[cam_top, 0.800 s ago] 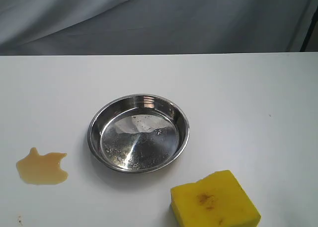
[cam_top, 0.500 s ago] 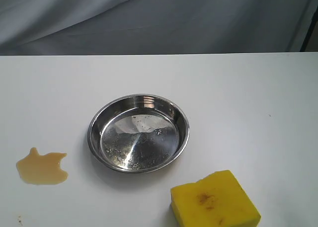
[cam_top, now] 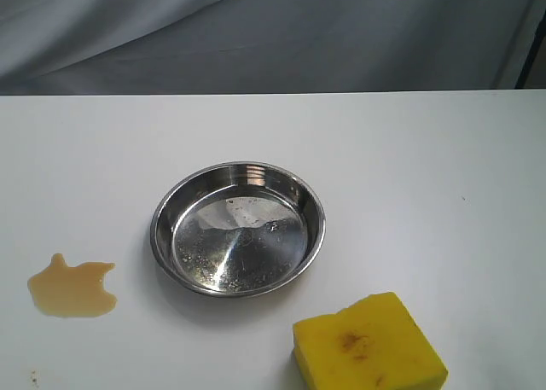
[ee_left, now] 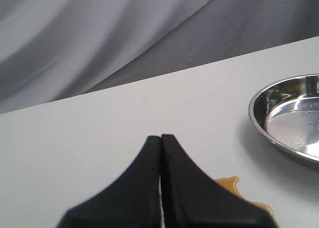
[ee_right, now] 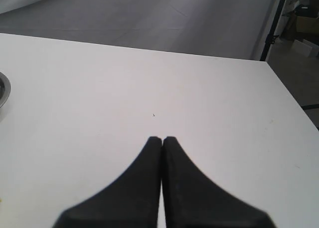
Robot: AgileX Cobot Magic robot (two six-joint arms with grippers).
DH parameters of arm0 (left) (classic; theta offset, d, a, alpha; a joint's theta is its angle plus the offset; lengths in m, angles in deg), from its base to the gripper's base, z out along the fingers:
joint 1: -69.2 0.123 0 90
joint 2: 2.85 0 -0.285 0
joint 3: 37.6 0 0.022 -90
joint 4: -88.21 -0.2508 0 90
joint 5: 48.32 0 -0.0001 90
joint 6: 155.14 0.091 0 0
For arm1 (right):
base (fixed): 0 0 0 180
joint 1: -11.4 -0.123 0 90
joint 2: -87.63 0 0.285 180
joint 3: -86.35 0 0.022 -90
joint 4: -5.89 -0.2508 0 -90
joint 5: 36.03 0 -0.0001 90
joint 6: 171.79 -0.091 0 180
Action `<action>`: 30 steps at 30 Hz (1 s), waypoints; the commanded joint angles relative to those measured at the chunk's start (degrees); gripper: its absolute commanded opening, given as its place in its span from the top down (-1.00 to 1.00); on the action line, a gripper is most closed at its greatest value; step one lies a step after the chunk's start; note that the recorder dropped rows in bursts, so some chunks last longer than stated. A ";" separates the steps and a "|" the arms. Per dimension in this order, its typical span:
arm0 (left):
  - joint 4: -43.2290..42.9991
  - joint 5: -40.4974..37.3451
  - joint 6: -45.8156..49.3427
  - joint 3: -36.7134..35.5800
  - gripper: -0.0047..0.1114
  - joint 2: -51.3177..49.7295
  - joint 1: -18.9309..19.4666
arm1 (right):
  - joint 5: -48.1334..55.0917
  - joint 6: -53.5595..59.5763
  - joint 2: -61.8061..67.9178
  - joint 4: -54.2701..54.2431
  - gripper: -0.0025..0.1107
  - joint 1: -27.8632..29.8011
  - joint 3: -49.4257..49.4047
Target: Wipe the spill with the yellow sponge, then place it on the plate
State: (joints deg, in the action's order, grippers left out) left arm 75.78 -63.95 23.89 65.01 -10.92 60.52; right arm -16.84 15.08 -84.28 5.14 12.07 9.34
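Note:
The yellow sponge (cam_top: 369, 342) lies on the white table at the front right, a brownish stain on its top. An amber spill (cam_top: 72, 288) sits at the front left; the left wrist view catches its edge (ee_left: 233, 184) just beside my black fingers. Between them stands the shiny steel plate (cam_top: 238, 172), also in the left wrist view (ee_left: 259, 123), with a sliver of its rim (ee_right: 5, 88) in the right wrist view. My left gripper (ee_left: 161, 136) is shut on nothing. My right gripper (ee_right: 162, 138) is shut on nothing. Neither gripper shows in the exterior view.
A grey cloth backdrop (cam_top: 273, 32) hangs behind the white table (cam_top: 409, 168). The table's far edge and corner (ee_right: 261, 62) show in the right wrist view, with a dark stand (ee_right: 273, 23) beyond it.

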 commanded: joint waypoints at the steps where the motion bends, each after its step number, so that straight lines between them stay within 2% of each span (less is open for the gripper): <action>1: -0.08 0.41 -0.28 0.17 0.92 0.28 0.07 | -0.04 0.01 -0.30 -0.28 0.96 -0.13 -0.21; 30: -0.08 0.41 -0.28 0.17 0.92 0.28 0.07 | -2.32 0.85 -0.30 1.91 0.96 -0.13 -0.21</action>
State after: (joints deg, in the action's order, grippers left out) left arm 75.78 -63.95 23.89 65.01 -10.92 60.52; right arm -16.84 15.21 -84.28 5.55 12.07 9.34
